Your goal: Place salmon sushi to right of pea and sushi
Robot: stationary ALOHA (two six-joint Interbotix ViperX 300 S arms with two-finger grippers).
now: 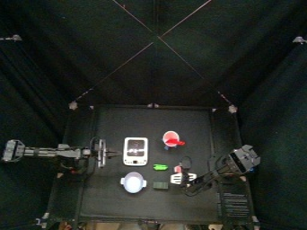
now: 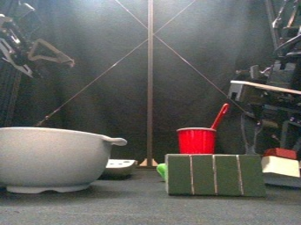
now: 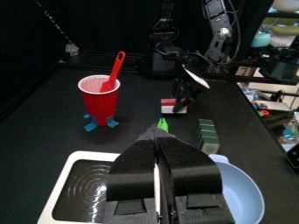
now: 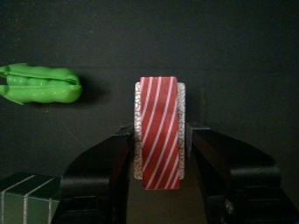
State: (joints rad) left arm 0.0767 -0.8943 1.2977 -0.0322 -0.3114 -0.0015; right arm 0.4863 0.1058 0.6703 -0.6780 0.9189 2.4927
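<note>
The salmon sushi (image 4: 160, 131), red-striped with white edges, stands between the jaws of my right gripper (image 4: 160, 138), which are open around it. In the top view the salmon sushi (image 1: 184, 168) sits just right of the pea (image 1: 160, 166). The sushi (image 1: 164, 186), dark with pale stripes, lies nearer the front edge. From the front the sushi (image 2: 214, 174) hides most of the pea (image 2: 161, 170), and the salmon sushi (image 2: 280, 163) is low at the far right. My left gripper (image 3: 158, 144) rests shut and empty at the table's left.
A red cup (image 1: 173, 139) with a red spoon stands behind the pea. A white tray (image 1: 136, 151) and a pale bowl (image 1: 133, 183) lie left of the three pieces, right of the left gripper. Curtain poles mark the table's corners.
</note>
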